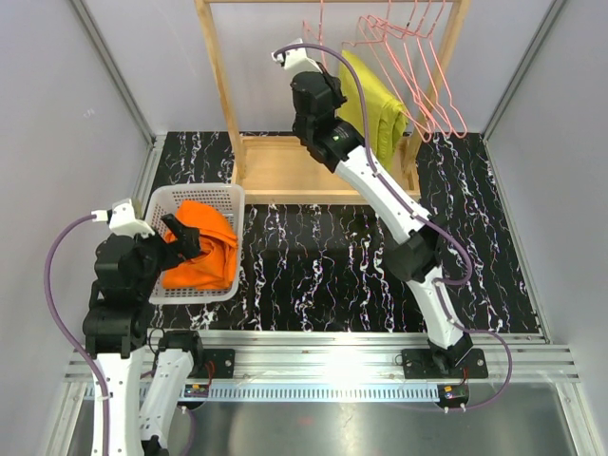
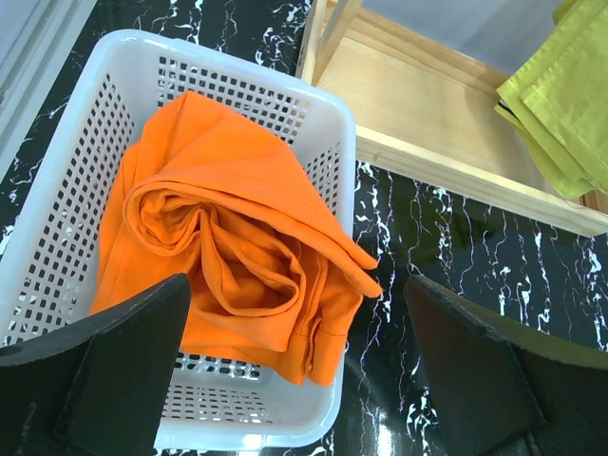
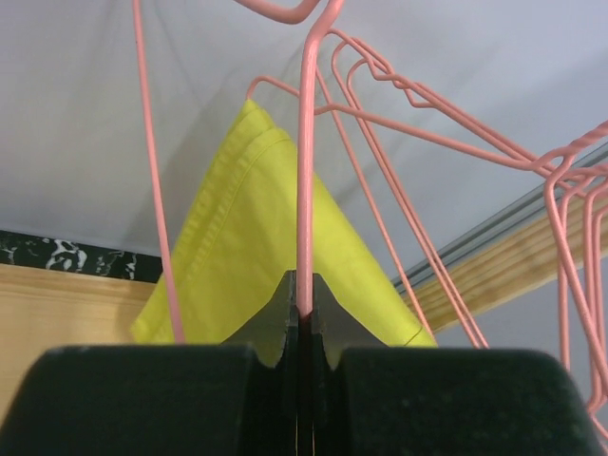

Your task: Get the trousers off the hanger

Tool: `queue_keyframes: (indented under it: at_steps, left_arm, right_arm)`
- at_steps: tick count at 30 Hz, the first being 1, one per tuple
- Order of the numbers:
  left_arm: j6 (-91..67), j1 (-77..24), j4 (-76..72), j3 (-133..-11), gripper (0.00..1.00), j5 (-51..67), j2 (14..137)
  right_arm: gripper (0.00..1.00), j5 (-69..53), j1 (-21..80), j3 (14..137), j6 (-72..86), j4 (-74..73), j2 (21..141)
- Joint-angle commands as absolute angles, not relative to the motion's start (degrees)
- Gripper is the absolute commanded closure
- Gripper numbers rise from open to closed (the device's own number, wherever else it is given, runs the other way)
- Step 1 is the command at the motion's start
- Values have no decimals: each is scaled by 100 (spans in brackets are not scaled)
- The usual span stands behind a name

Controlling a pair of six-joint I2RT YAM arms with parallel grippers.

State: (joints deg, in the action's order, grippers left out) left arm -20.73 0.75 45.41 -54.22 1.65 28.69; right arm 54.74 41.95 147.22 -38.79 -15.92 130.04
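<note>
Beneath the wide-apart left pincer [image 2: 294, 294], crumpled bright orange cloth trousers [image 2: 237, 237] fill the white perforated plastic basket [image 2: 66, 190]. The right pincer [image 3: 302, 318] is clamped on a thin pink wire hanger [image 3: 306, 190].

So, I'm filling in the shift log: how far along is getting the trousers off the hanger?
Done: the orange trousers lie crumpled in the white basket, off any hanger. In hand: the right tool is shut on the wire of a pink hanger by the rack; the left tool hangs open over the basket. Left: probably just releasing that hanger.
</note>
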Motion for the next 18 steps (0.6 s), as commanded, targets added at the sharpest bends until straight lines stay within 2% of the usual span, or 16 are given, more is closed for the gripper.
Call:
queue_keyframes:
  at_steps: [1,3,4,5,6,8,9,10,13,18]
  left_arm:
    - [-1925,35,4421,-5493,1,378,2769]
    - [-1916,44,4430,-5493,1,334,2760]
    - [-1907,44,4438,-5511,1,317,2751]
    - [-1890,35,4430,-5528,1,273,2768]
    - [-1881,35,4447,-5546,1,264,2777]
    - [-1837,44,4473,-5624,1,176,2821]
    - [-1820,-139,4517,-5668,1,115,2847]
    - [-1802,-184,4544,-5704,1,36,2856]
    - [-1740,-351,4675,-5949,1,-412,2944]
    - [-1688,-396,4895,-6441,1,-1001,3120]
  right_arm:
    - [100,5756,4271,14355,-3147,-2602,12771]
    - [96,5748,4271,14125,-2980,-2558,12509]
    - [88,5687,4271,13959,-2927,-2558,12429]
    - [76,5617,4298,13914,-2831,-2584,12349]
    - [55,5581,4315,13887,-2804,-2627,12209]
    - [41,5564,4359,13860,-2804,-2628,12068]
    - [27,5529,4429,13860,-2804,-2680,11919]
    - [1,5450,4464,13860,-2795,-2707,11831]
    - [0,5204,4631,13782,-2602,-2899,11383]
    - [1,4914,4895,12966,-2093,-2918,10190]
